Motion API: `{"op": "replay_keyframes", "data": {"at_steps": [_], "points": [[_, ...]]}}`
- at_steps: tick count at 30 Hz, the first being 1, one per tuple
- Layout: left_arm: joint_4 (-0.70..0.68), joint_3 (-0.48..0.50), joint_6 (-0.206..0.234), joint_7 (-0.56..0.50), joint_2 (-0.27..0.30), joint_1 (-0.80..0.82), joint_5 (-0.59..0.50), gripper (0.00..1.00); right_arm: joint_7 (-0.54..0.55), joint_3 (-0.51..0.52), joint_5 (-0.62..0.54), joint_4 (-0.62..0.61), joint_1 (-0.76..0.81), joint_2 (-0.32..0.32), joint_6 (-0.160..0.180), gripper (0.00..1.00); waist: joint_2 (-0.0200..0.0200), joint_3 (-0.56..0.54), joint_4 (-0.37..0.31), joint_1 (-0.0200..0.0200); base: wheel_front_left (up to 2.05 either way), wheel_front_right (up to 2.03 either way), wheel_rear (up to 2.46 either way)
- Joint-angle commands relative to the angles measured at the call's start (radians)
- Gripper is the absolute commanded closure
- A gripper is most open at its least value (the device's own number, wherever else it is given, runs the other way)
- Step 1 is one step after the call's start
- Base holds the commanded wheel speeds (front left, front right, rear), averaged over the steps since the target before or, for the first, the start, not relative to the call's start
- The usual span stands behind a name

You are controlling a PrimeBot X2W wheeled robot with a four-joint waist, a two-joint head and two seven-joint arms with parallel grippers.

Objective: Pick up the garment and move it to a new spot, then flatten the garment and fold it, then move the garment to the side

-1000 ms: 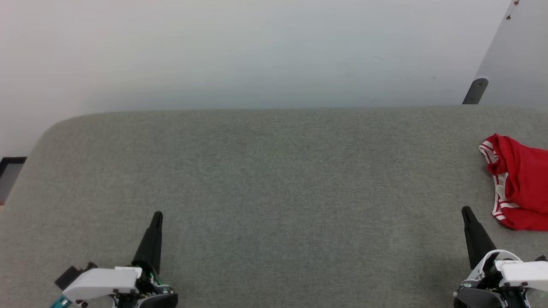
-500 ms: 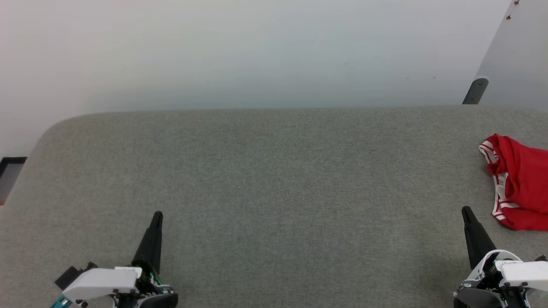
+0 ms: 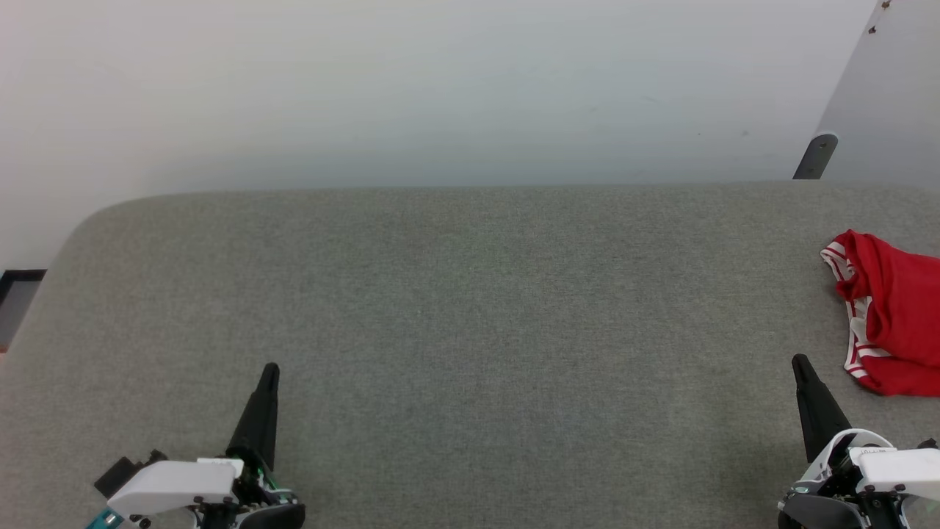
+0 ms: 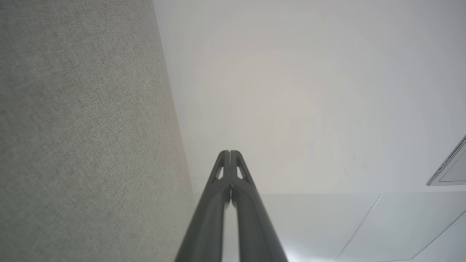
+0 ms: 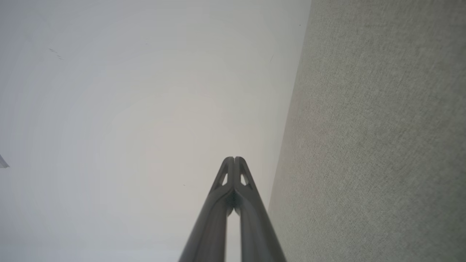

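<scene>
The garment [image 3: 892, 312], bright red with white striped trim, lies loosely folded at the far right of the grey fabric table [image 3: 470, 294], partly cut off by the head view's edge. My right gripper [image 3: 799, 361] hovers at the lower right, just left of and nearer than the garment, fingers pressed together and holding nothing. At the lower left my left gripper [image 3: 271, 369] is shut too, far from the garment. The left wrist view has my left gripper [image 4: 230, 153] closed tip to tip, and the right wrist view has my right gripper [image 5: 235, 159] the same, both against a pale wall.
A white wall [image 3: 440, 88] rises behind the table's far edge. A grey panel with a dark bracket [image 3: 815, 156] stands at the back right. The table's rounded corner [image 3: 95, 217] is at the back left, with a dark floor patch [image 3: 18, 294] beyond it.
</scene>
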State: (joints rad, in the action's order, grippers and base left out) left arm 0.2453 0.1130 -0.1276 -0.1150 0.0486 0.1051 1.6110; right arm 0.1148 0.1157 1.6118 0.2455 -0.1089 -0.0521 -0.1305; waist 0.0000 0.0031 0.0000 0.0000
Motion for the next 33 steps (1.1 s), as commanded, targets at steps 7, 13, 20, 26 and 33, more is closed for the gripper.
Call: {"op": "replay_keyframes", "data": {"at_steps": [7, 13, 20, 26, 33], "points": [[0.001, 0.002, -0.006, -0.002, 0.000, 0.010, 0.003, 1.00, 0.002, -0.003, 0.002, 0.000, -0.003, 0.004, 0.000, 1.00, 0.0000, 0.000, 0.000, 0.0000, 0.00, 0.00, 0.00], [0.001, 0.002, -0.006, -0.002, 0.000, 0.010, 0.003, 1.00, 0.002, -0.003, 0.002, 0.000, -0.003, 0.004, 0.000, 1.00, 0.0000, 0.000, 0.000, 0.0000, 0.00, 0.00, 0.00], [0.001, 0.002, -0.006, -0.002, 0.000, 0.010, 0.004, 1.00, 0.002, -0.003, 0.002, 0.000, -0.003, 0.004, 0.000, 1.00, 0.0000, 0.000, 0.000, 0.0000, 0.00, 0.00, 0.00], [0.001, 0.002, -0.006, -0.002, 0.000, 0.010, 0.004, 1.00, 0.002, -0.003, 0.002, 0.000, -0.003, 0.004, 0.000, 1.00, 0.0000, 0.000, 0.000, 0.0000, 0.00, 0.00, 0.00], [0.001, 0.002, -0.006, -0.002, 0.000, 0.010, 0.004, 1.00, 0.002, -0.003, 0.002, 0.000, -0.003, 0.004, 0.000, 1.00, 0.0000, 0.000, 0.000, 0.0000, 0.00, 0.00, 0.00]]}}
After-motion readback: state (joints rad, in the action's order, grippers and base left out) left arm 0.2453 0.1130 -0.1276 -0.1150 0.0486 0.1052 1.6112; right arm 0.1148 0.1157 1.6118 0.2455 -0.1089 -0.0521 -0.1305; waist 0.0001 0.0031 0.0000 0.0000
